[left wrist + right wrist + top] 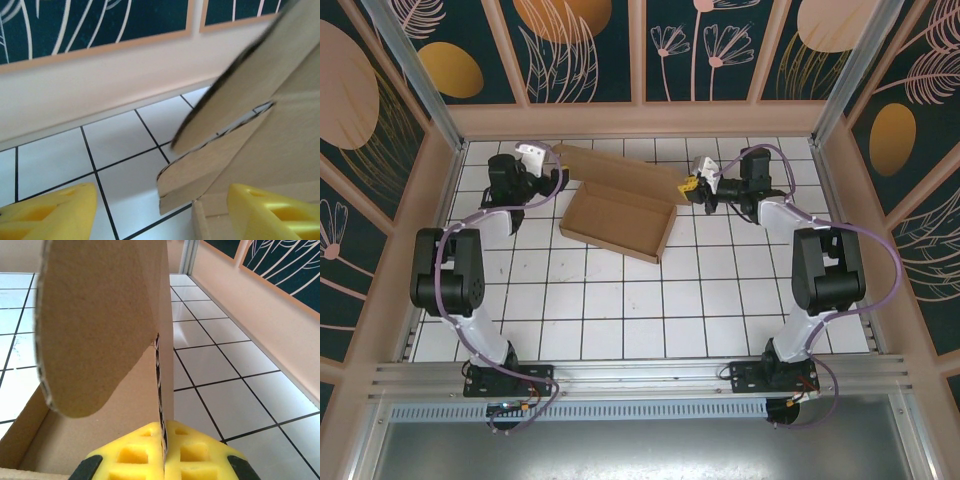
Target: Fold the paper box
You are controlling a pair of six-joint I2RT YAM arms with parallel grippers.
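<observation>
Right gripper [162,440], lower centre: mine, pinching the paper box [30,440] lid [100,320] edge, keeping it upright, likely for tucking. Left gripper [160,212], bottom edge: spread, flanking side flap [200,180].

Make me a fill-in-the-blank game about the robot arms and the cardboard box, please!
1. The paper box is coloured ____.
2. The right gripper pinches the box's flap between ____ pads.
3. The left gripper has its jaws ____.
4. The table under the box is covered in white ____.

Missing words: brown; yellow; open; tiles.
</observation>
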